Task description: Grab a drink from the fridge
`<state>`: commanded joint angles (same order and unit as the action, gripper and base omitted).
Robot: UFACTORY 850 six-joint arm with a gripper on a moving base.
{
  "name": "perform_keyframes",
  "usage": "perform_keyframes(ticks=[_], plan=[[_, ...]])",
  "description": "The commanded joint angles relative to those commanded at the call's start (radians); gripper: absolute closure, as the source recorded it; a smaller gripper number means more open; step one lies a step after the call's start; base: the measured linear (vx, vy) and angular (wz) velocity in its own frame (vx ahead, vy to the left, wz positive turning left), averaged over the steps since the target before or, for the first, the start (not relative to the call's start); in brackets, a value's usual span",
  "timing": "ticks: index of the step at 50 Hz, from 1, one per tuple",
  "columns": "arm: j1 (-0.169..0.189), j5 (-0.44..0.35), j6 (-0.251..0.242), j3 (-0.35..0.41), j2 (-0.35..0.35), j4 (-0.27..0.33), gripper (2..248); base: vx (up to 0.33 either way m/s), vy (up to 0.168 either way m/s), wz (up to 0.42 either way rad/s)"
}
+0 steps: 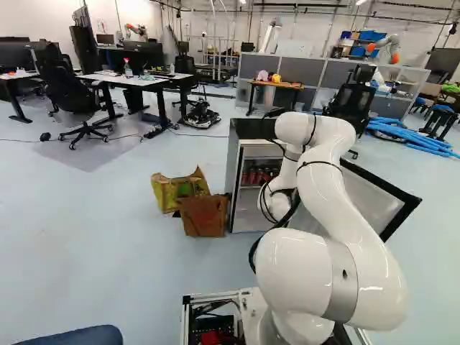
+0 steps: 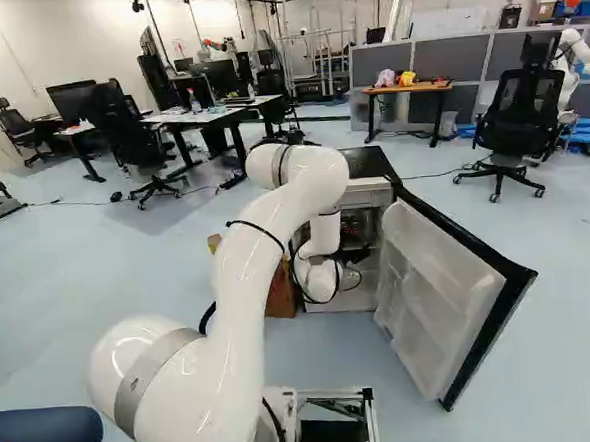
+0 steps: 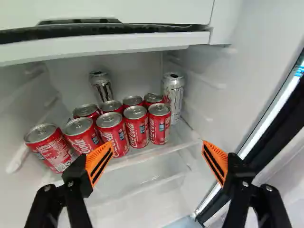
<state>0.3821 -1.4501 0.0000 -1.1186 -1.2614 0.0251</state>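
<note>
At the fridge opening, my gripper (image 2: 355, 251) shows as a dark shape partly hidden by the arm in the right base view. The fridge (image 1: 233, 162) has its door (image 2: 445, 292) swung wide open. In the wrist view my gripper (image 3: 157, 144) stands open, its orange pads far apart with nothing held. Ahead of it, several red cans (image 3: 136, 127) stand close together in rows on a shelf (image 3: 142, 156). A tall silver can (image 3: 173, 95) is at the back beside the door-side wall, and a dark tall can (image 3: 101, 87) stands behind the red ones.
A white compartment (image 3: 128, 42) with a ledge hangs over the cans. The fridge side wall (image 3: 228, 90) is close beside one finger. A brown bag (image 1: 204, 215) and a yellow bag (image 1: 169, 191) lean beside the fridge. A person's leg (image 2: 48, 438) is near the base.
</note>
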Motion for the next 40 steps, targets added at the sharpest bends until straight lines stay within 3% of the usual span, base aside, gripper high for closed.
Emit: perform_keyframes(ticks=[16,17,21,22,27,28,40], plan=[[0.000,0.000,0.000,0.000,0.000,-0.004,3,0.000,0.000,0.000],[0.000,0.000,0.000,0.000,0.000,-0.004,14,0.000,0.000,0.000],[0.000,0.000,0.000,0.000,0.000,-0.004,14,0.000,0.000,0.000],[0.000,0.000,0.000,0.000,0.000,-0.004,27,0.000,0.000,0.000],[0.000,0.000,0.000,0.000,0.000,-0.004,27,0.000,0.000,0.000],[0.000,0.000,0.000,0.000,0.000,-0.004,39,0.000,0.000,0.000],[0.000,0.000,0.000,0.000,0.000,-0.004,46,0.000,0.000,0.000]])
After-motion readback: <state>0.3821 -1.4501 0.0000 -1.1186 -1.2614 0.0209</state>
